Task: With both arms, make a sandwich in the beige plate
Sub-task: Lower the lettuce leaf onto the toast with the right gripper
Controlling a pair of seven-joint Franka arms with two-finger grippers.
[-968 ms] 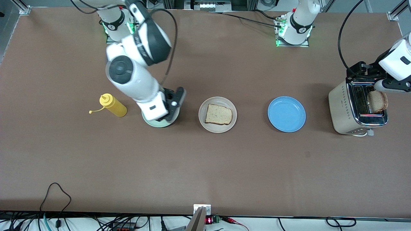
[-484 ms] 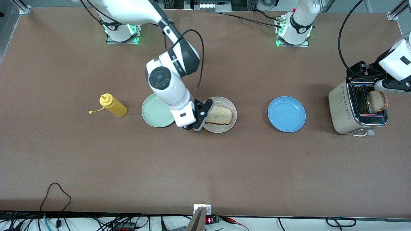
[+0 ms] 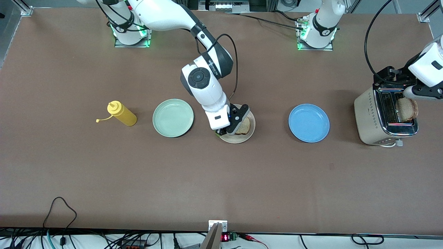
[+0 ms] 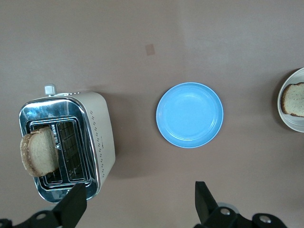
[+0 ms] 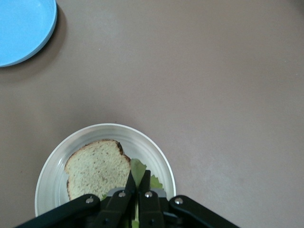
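Note:
The beige plate [image 3: 243, 138] sits mid-table with one bread slice [image 3: 245, 127] on it; both also show in the right wrist view, plate [image 5: 156, 152] and slice [image 5: 97, 166]. My right gripper [image 3: 231, 128] hangs over the plate, shut on a green lettuce leaf [image 5: 138, 170] beside the slice. A second toasted slice [image 3: 407, 109] stands in the toaster [image 3: 370, 121], also seen in the left wrist view [image 4: 39, 151]. My left gripper [image 4: 140, 205] is open and empty, up above the toaster.
A mint green plate [image 3: 173, 118] and a yellow squeeze bottle [image 3: 122, 114] lie toward the right arm's end. A blue plate [image 3: 308, 123] sits between the beige plate and the toaster. Cables hang along the table's near edge.
My right arm swung from over the mint green plate to over the beige plate, carrying the lettuce. The left arm has not moved.

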